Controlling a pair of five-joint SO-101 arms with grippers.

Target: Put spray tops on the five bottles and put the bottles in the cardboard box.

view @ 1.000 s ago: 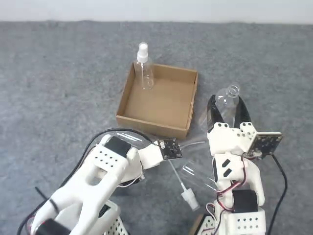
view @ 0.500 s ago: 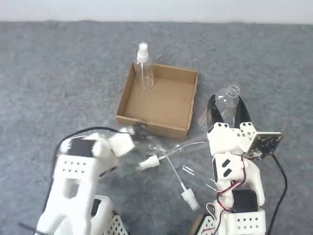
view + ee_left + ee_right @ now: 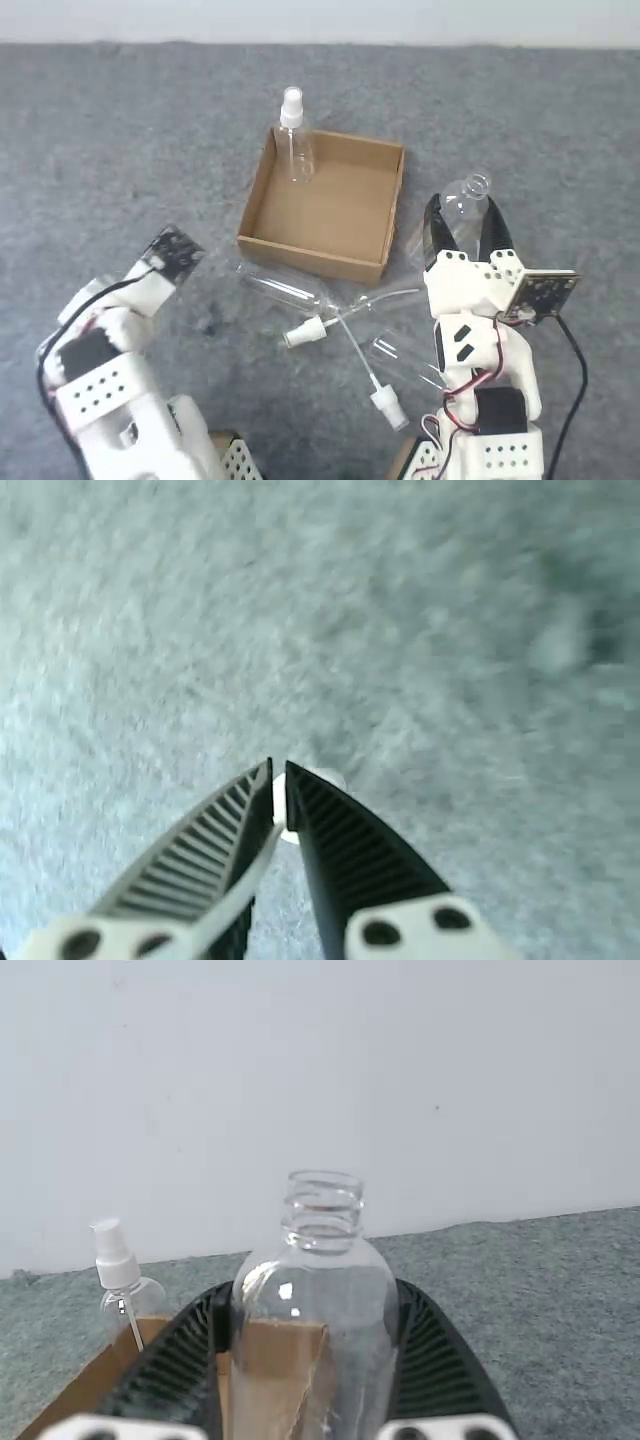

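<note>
My right gripper [image 3: 462, 212] is shut on a clear open-necked bottle [image 3: 474, 187], held upright just right of the cardboard box [image 3: 322, 255]; the right wrist view has its fingers on both sides of this bottle [image 3: 320, 1260]. One bottle with a spray top [image 3: 294, 140] stands in the box's far left corner. An open bottle [image 3: 285, 295] lies on the carpet in front of the box. Two loose spray tops [image 3: 386, 402] with their tubes and another clear bottle [image 3: 402, 360] lie nearby. My left gripper [image 3: 278, 770] is shut above bare carpet; that arm [image 3: 160, 262] sits at the front left.
Grey carpet [image 3: 120, 140] covers the whole table, with open room left of the box and behind it. A white wall [image 3: 320, 1060] stands beyond the far edge. The right arm's base [image 3: 490, 430] stands at the front right.
The left arm has pulled back from in front of the box to the front left, uncovering an open bottle and a loose spray top lying there. The right arm and its bottle have not moved.
</note>
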